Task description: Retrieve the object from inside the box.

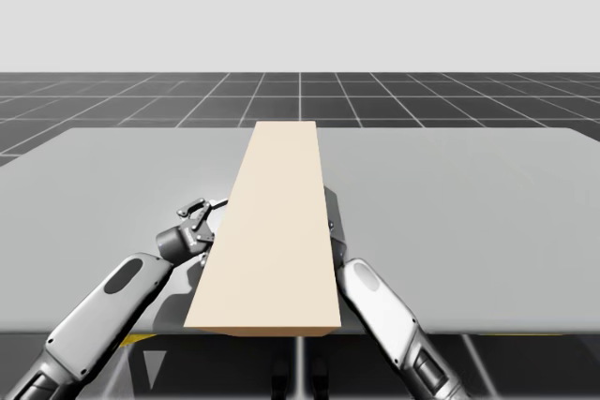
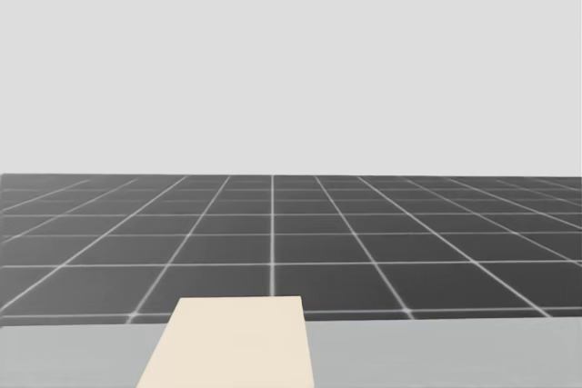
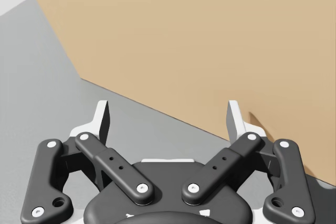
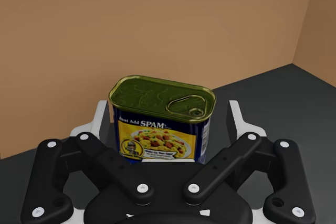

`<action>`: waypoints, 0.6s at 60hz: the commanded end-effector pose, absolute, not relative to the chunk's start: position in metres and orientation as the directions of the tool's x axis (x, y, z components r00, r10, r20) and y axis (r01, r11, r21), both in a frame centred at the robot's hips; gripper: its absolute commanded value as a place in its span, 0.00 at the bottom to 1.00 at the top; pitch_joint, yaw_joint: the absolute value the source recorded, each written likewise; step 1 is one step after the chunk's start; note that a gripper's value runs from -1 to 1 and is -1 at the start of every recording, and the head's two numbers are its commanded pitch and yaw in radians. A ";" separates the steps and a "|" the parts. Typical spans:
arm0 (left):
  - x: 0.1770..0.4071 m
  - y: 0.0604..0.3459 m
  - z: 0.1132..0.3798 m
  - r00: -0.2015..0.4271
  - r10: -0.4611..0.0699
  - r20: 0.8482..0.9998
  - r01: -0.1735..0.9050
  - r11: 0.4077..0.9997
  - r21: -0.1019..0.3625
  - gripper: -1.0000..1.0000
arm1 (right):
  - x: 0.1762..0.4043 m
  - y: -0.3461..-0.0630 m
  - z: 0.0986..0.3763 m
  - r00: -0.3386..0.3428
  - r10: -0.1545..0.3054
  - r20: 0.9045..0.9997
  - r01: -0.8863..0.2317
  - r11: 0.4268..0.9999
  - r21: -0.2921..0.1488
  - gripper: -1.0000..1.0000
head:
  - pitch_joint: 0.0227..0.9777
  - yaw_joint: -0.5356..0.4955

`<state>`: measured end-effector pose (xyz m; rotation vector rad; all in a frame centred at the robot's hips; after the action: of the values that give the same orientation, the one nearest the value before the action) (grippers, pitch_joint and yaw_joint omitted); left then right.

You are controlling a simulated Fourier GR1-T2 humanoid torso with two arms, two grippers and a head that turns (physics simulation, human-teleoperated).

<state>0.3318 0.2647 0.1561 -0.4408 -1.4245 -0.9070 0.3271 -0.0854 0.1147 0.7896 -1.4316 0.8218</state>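
Note:
A long tan box (image 1: 272, 231) lies along the middle of the grey table (image 1: 469, 213); its far end shows in the head view (image 2: 232, 343). My right arm (image 1: 384, 311) reaches into the box from its right side. Inside, a blue rectangular can with a gold top (image 4: 163, 119) stands upright between the fingers of my right gripper (image 4: 169, 116), which is open, with a small gap at each side of the can. My left gripper (image 1: 202, 213) is open outside the box's left wall (image 3: 184, 40), one fingertip (image 3: 236, 119) close against it.
Brown inner walls (image 4: 157, 24) close in behind and beside the can, and the box's floor (image 4: 273, 98) is dark. Bare grey tabletop (image 3: 52, 87) stretches to the left of my left gripper. A dark grid floor (image 2: 273, 243) lies beyond the table's far edge.

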 end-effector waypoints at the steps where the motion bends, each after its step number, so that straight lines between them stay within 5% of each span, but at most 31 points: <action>1: 0.332 0.266 0.157 -0.105 -0.269 0.957 0.753 0.608 0.253 0.00 | 0.341 -0.067 0.107 0.017 0.037 0.999 -0.864 0.504 -0.003 0.00 | 0.12 0.48; 12: 0.331 0.268 0.159 -0.115 -0.266 0.957 0.753 0.605 0.259 0.00 | 0.352 -0.050 0.094 0.099 0.095 0.990 -0.861 0.508 0.037 0.00 | 0.14 0.48; 19: 0.330 0.268 0.160 -0.121 -0.266 0.956 0.752 0.604 0.263 0.00 | 0.350 -0.046 0.089 0.106 0.153 0.982 -0.864 0.503 0.015 0.00 | 0.14 0.48; 20: 0.330 0.268 0.160 -0.121 -0.266 0.956 0.752 0.604 0.264 0.00 | 0.348 -0.046 0.089 0.091 0.163 0.982 -0.856 0.517 -0.007 0.13 | 0.14 0.48; 21: 0.330 0.268 0.160 -0.122 -0.266 0.956 0.752 0.605 0.264 0.00 | 0.347 -0.046 0.088 0.095 0.155 0.983 -0.843 0.538 -0.003 0.58 | 0.14 0.48; 23: 0.330 0.268 0.160 -0.122 -0.266 0.956 0.751 0.605 0.264 0.00 | 0.345 -0.048 0.089 0.094 0.153 0.984 -0.851 0.525 0.000 1.00 | 0.14 0.48; 30: 0.330 0.268 0.160 -0.124 -0.265 0.956 0.750 0.606 0.265 0.00 | 0.337 -0.061 0.100 0.122 0.165 0.979 -0.815 0.580 0.003 1.00 | 0.14 0.48; 36: 0.329 0.269 0.161 -0.125 -0.255 0.959 0.751 0.607 0.259 0.00 | 0.328 -0.088 0.113 0.101 0.147 0.984 -0.777 0.629 -0.014 1.00 | 0.14 0.48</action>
<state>0.3293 0.2684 0.1599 -0.4408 -1.4479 -0.9138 0.3330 -0.0579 0.1128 0.7337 -1.2660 0.8681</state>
